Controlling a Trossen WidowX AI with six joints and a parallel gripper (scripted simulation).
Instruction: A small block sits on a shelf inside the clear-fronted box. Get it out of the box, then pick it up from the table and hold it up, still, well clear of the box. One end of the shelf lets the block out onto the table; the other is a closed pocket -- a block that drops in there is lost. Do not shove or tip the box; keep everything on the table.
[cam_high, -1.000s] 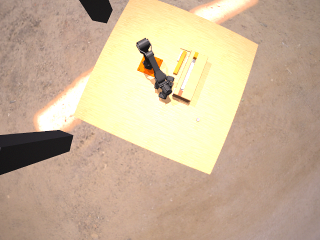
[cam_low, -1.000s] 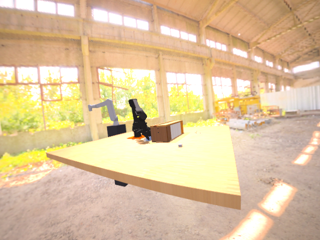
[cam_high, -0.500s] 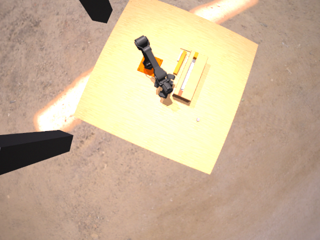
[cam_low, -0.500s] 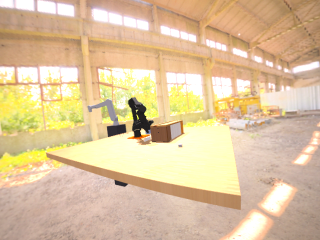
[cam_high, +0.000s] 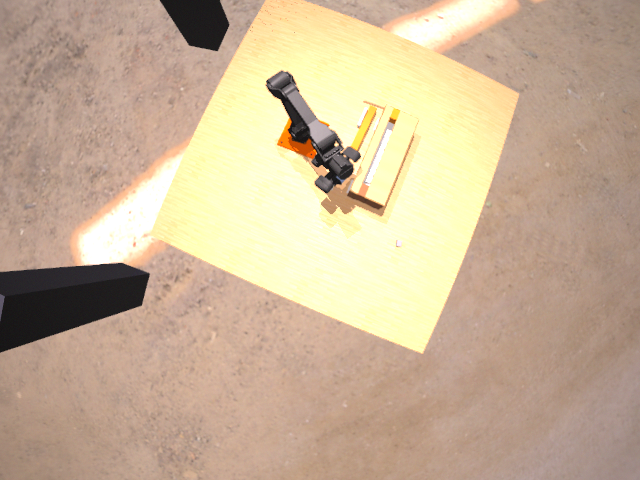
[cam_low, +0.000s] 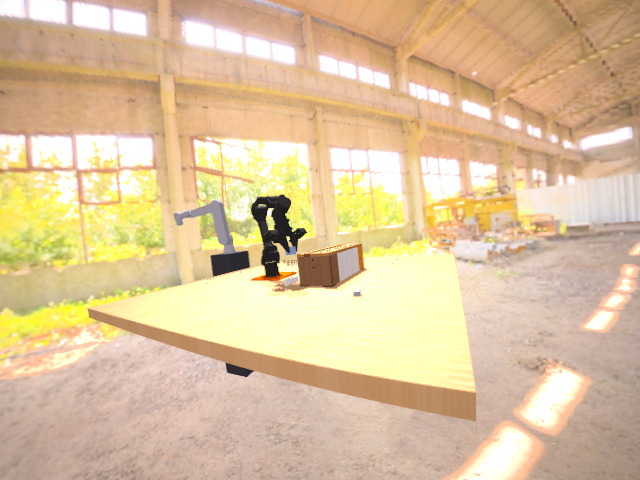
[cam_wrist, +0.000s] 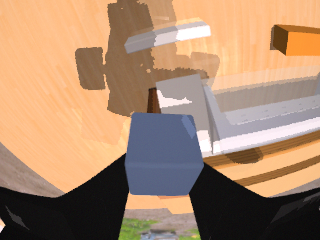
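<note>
The blue block (cam_wrist: 164, 140) (cam_low: 292, 251) is between the two black fingertips. My gripper (cam_wrist: 159, 160) (cam_low: 293, 246) (cam_high: 338, 169) is shut on it and holds it above the table, in the air. The wooden box (cam_high: 404, 155) (cam_low: 317, 269) stands upright on the table (cam_high: 268, 217) (cam_low: 289, 330). The gripper is beside the near end of the box, close to it in the top view. In the wrist view a grey ramp (cam_wrist: 185, 92) at the box's end shows beyond the block.
A pale grey bar (cam_wrist: 170, 38) lies on the table near the ramp. An orange bar (cam_high: 366, 126) (cam_wrist: 302, 41) runs along the box's arm side. A tiny pale cube (cam_high: 398, 243) (cam_low: 357, 293) lies on the table beyond the box's near end. The arm's orange base plate (cam_high: 288, 139) is close to the box.
</note>
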